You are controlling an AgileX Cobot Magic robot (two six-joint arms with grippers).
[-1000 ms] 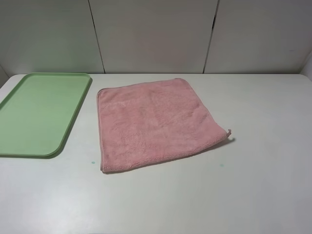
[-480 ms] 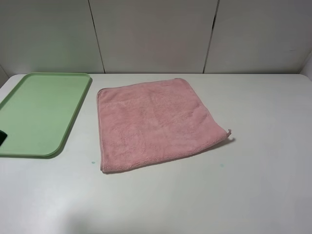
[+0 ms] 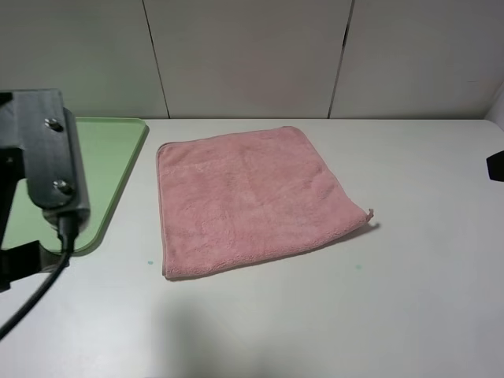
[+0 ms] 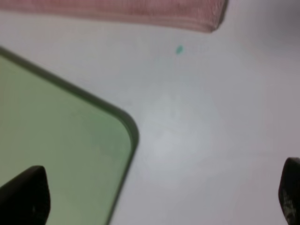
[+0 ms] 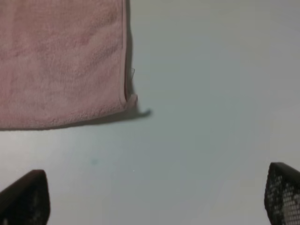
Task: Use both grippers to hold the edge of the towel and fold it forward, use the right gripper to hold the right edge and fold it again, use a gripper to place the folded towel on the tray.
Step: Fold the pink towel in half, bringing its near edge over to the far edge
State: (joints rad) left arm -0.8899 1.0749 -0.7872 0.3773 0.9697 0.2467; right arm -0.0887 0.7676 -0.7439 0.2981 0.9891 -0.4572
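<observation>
**Towel.** The towel (image 3: pixel 252 201) is found lying flat and fully open on the table (image 3: pixel 425 276), in a single layer. Only its near right corner is seen slightly lifted. It lies near the tray (image 3: pixel 106 161) but apart from it, with a strip of bare table between them. A small loop (image 5: pixel 132 99) is noted at its near right corner.

**Tray.** Nothing is seen on the part of the tray that shows. Part of it is hidden in the high view by the left arm (image 3: pixel 43 157).

**Grippers.** The left gripper (image 4: pixel 157 197) is seen with its fingers spread wide and nothing between them. It is held above the tray's near corner and the bare table beside it, well short of the towel's edge. The right gripper (image 5: pixel 150 197) is likewise spread wide and empty. It is held over bare table beside the towel's near right corner, and no contact is made.

**Progress.** No step of the task is judged done. The towel's near edge is not yet gripped. The forward fold, the second fold from the right edge and the placing on the tray are all left.
</observation>
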